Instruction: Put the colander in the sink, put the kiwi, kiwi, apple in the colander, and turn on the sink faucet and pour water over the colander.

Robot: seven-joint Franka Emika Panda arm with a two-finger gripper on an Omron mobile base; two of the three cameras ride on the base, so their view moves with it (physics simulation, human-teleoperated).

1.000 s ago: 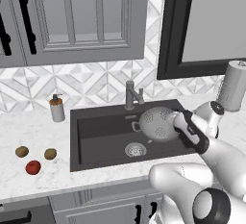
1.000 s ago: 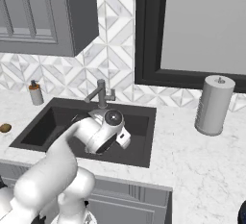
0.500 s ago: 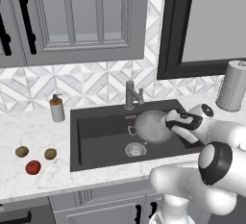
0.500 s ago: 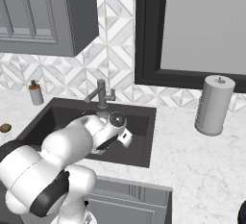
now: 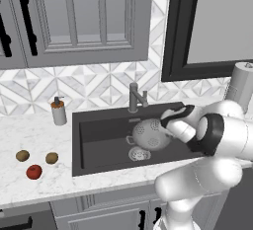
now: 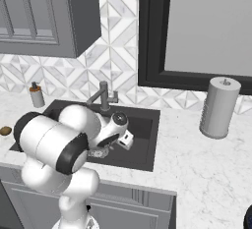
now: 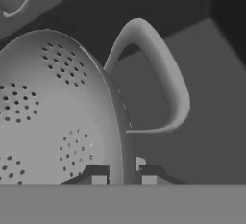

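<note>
Hand view shows the claw [image 7: 121,176] clamped on the rim of the colander [image 7: 57,112], one tip on each side of the wall, with a loop handle arching just past the grip. In the left base view the colander [image 5: 149,134] hangs tilted inside the sink [image 5: 99,140], over the round drain [image 5: 138,153], while the two kiwis [image 5: 22,155] and the apple [image 5: 33,172] lie on the counter [image 5: 29,184] to the sink's left, well apart from the claw

Gripper [image 5: 167,124] holds colander [image 5: 149,134] above sink [image 5: 99,137]; 2 kiwis [image 5: 22,155] [image 5: 52,158], apple [image 5: 33,172] on counter [image 5: 29,133].
</note>
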